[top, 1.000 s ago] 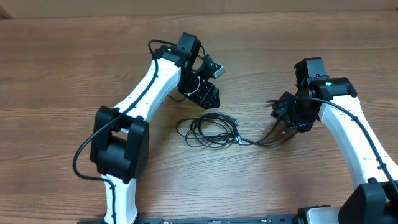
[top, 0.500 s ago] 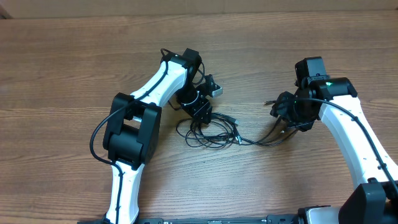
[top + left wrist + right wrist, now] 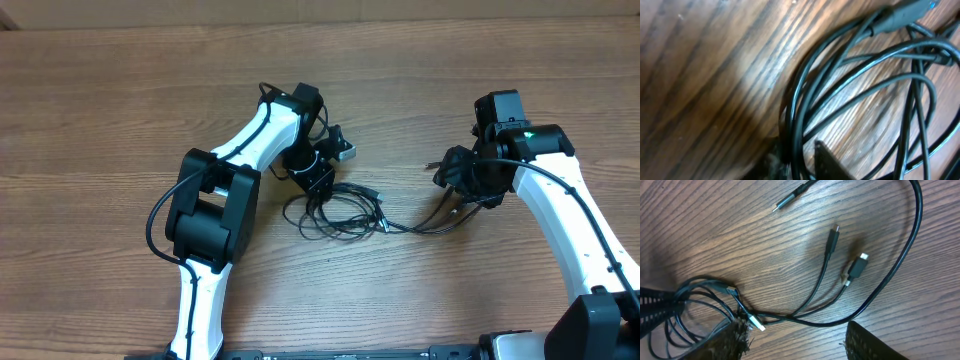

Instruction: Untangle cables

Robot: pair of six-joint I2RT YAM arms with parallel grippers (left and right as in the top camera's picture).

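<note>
The cables (image 3: 340, 212) lie as a loose black coil at mid-table, with strands trailing right to small plug ends (image 3: 858, 266). My left gripper (image 3: 318, 185) is down on the coil's upper left edge. In the left wrist view it (image 3: 799, 150) is shut on a couple of the coil's strands (image 3: 795, 105). My right gripper (image 3: 452, 205) hovers over the trailing strands. In the right wrist view it (image 3: 792, 337) is open, its fingers (image 3: 870, 342) wide apart with bare wood between them. A long cable (image 3: 890, 275) and a silvery plug (image 3: 756, 322) lie just beyond the fingertips.
The wooden table (image 3: 100, 120) stretches bare to the left and along the back. The left arm's white link (image 3: 250, 140) reaches in from the front left, and the right arm (image 3: 560, 215) from the front right.
My left arm swung down onto the coil's upper left edge and its jaws closed on strands there. The right gripper opened slightly and stayed in place.
</note>
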